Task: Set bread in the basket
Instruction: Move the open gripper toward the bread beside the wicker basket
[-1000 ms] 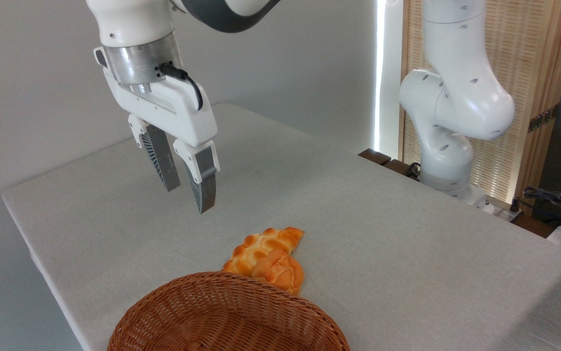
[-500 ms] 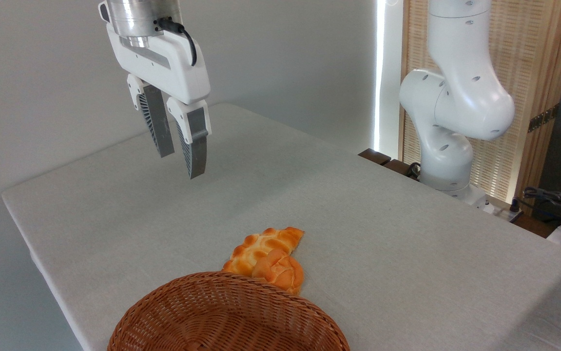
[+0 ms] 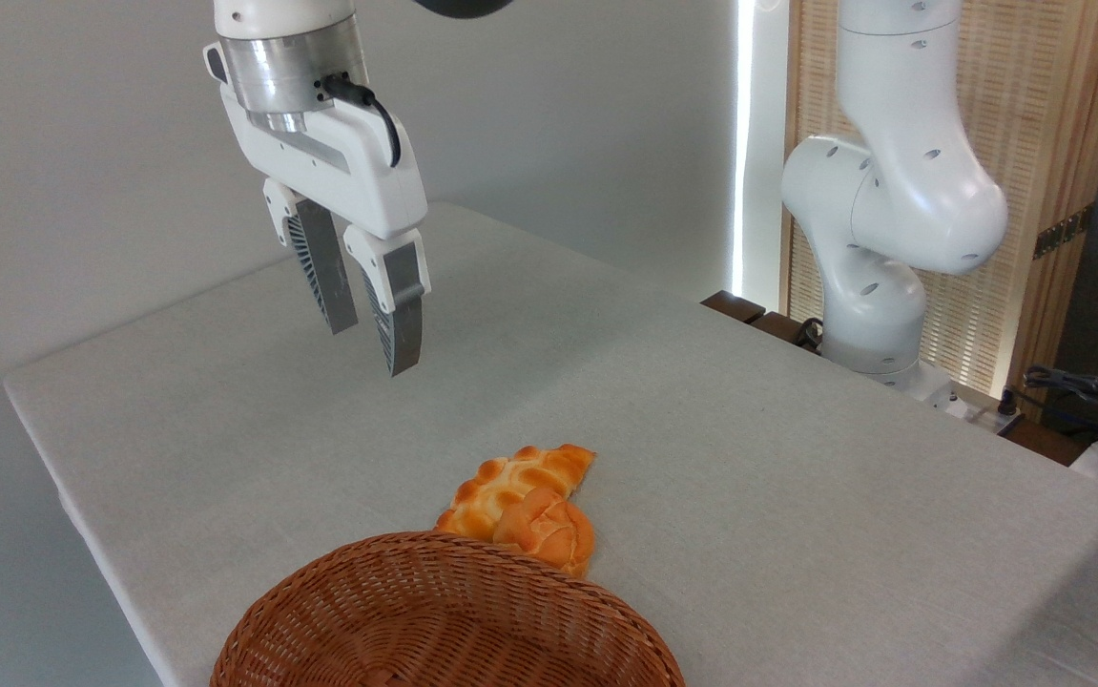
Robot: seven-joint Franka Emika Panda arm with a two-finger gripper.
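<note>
Orange-golden knotted bread (image 3: 541,528) lies on the table (image 3: 758,458), touching the far rim of the wicker basket (image 3: 444,620) on its outside, not in it. Glossy twisted crust, rounded lump shape. Just behind it and touching it is a flatter braided loaf (image 3: 529,470), paler gold, running up and to the right away from the basket. Basket is reddish-brown woven wicker, shallow and wide, cut off by the bottom edge of the frame; what shows of its inside has nothing in it. Grey-white cloth covers the table. Gripper (image 3: 372,342) hangs in the air well above and to the left of the bread, apart from everything, fingers pointing down and slightly tilted. Jaws stand fully open, a wide gap between the two grey ribbed fingers (image 3: 403,320), nothing between them. White gripper body with a black cable looping at its side, silver wrist flange above. Arm base and lower links (image 3: 892,210) stand well to the right of the bread, beyond the far table edge, in front of a slatted wooden panel (image 3: 1035,124). Plain grey wall behind the gripper.
</note>
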